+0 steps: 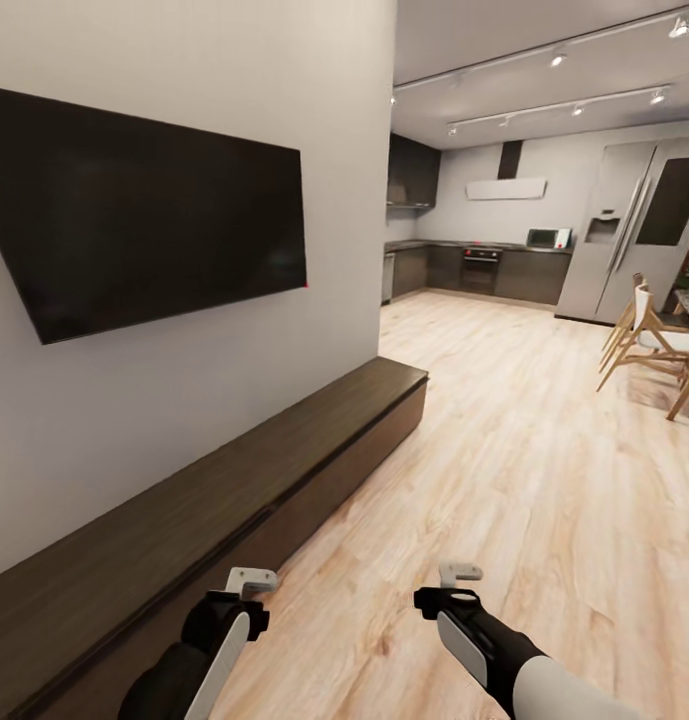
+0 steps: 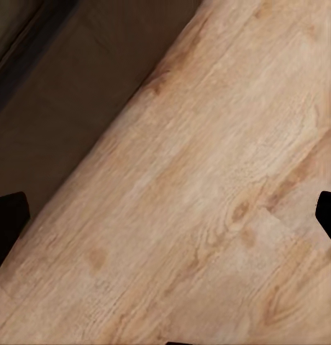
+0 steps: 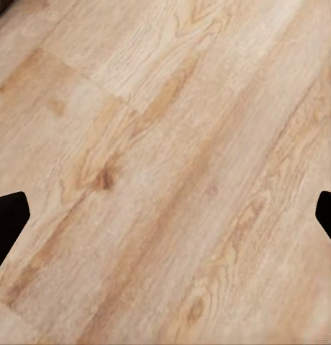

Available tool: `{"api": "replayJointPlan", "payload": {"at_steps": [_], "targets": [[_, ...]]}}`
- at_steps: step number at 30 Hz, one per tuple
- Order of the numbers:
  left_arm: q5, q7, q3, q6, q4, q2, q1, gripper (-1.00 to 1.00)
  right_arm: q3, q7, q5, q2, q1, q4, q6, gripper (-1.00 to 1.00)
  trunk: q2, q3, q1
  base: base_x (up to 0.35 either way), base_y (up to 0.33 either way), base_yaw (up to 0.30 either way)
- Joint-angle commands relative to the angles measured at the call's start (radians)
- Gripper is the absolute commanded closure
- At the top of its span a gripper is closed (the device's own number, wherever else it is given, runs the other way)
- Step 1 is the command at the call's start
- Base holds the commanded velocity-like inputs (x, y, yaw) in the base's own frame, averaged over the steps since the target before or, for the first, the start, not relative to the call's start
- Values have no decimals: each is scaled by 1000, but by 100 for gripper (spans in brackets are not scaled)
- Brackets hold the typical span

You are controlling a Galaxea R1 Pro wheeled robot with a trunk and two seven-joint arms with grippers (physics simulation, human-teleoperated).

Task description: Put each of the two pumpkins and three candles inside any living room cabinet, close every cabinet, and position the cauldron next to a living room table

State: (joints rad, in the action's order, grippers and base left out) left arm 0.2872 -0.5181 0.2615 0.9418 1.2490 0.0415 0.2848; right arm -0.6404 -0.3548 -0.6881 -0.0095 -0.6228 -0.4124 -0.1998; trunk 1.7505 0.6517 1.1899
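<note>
The long, low dark brown cabinet [image 1: 284, 460] runs along the left wall from the near left corner to the far middle of the head view, its flat fronts all shut flush and its top bare. Above it a black television [image 1: 144, 215] hangs on the grey wall. Both arms reach forward low over the pale wood floor [image 1: 504, 440]. The left pincer [image 1: 252, 580] hangs just beside the cabinet's front, and the left wrist view shows its dark fingertips [image 2: 7, 215] spread wide apart over floorboards, with the cabinet's [image 2: 57, 93] brown front at one corner. The right pincer [image 1: 460, 574] hangs further right over open floor, its fingertips [image 3: 8, 215] likewise spread wide with nothing between them. Far off lies a kitchen with dark units, a steel fridge [image 1: 634, 230] at the far right, and wooden chairs [image 1: 649, 345] near it.
</note>
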Motion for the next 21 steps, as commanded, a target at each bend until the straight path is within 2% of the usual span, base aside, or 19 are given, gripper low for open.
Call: {"api": "replayJointPlan", "payload": {"at_steps": [1,5,6,10,12,16,21], "targets": [[11,-10,0,2,1,-1,1,-100,-7,-7,-6,-1,-1,-2,-6,-100,1,0,0,0,0,-219],[13,3,-3,3,-1,-1,1,-100,-5,-7,-8,-4,-1,-1,-10,-100,1,-5,0,0,0,-219],[13,24,-4,3,-2,-1,1,-100,-5,-7,-9,-4,-1,0,-11,-100,1,-7,0,0,0,-219],[8,169,-7,4,-2,-7,1,-100,-4,-7,-28,-6,-1,3,-11,-100,1,-12,0,0,0,-219],[6,202,-8,5,-6,-9,1,-100,-4,-7,-44,-7,-1,5,-11,-100,1,-14,0,0,0,-219],[6,225,-17,5,-10,-9,2,-100,-4,-7,-67,-18,-1,8,-10,-100,1,-19,0,51,0,-219],[1,225,-19,3,-11,-9,2,-100,-4,6,-94,-33,-1,9,-10,-100,1,-24,0,242,0,-164]]}}
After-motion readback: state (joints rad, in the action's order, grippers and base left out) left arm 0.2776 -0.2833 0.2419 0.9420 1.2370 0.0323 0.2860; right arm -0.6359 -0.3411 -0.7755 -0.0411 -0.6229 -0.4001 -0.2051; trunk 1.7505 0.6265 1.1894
